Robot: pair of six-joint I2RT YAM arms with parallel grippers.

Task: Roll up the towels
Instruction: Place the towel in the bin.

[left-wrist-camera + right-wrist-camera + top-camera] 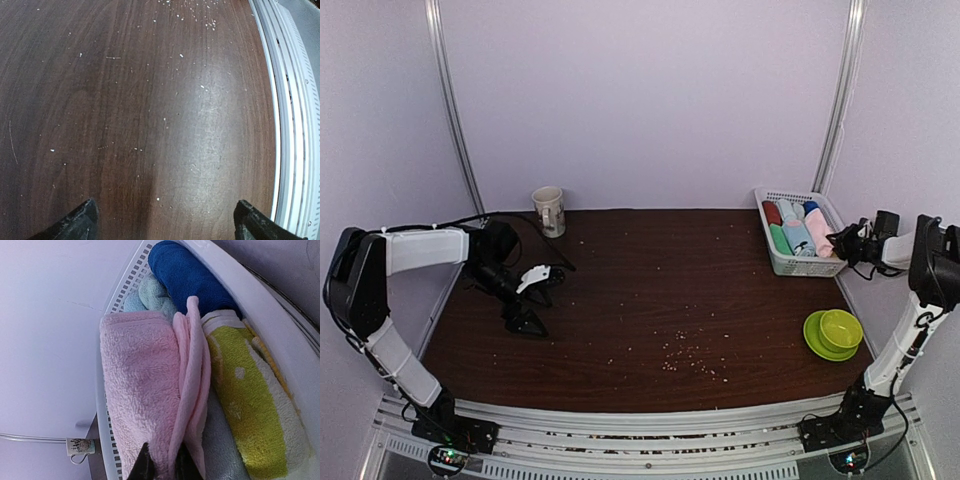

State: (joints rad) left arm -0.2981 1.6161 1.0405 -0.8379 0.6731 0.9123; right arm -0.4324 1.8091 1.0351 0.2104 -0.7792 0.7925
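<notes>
Looking down from above, the towels [790, 235] all lie rolled in the white basket [805, 266] at the far right of the tabletop [660, 300]. I count about six, with one pink towel [818, 232] on the right side. The right claw [842, 240] reaches in at the basket's right rim. The left claw [528, 300] hangs over the left of the tabletop, well apart from them. One mug [549, 210] stands far left. One green bowl [841, 328] sits on one green plate [815, 346], near right.

From the left wrist, the left claw's fingers [75, 224] stand wide apart, with only bare wood between them.

From the right wrist, five towels show: the pink one, a dark blue towel [190, 275], a pale teal towel [150, 295], a yellow-and-white towel [245, 405] and a grey towel [220, 450]. The right claw is clamped on a loose folded edge of the pink towel. They look light, soft and floppy, not slippery. A pull on that edge would likely unroll it, so around the whole roll seems the sound hold.
</notes>
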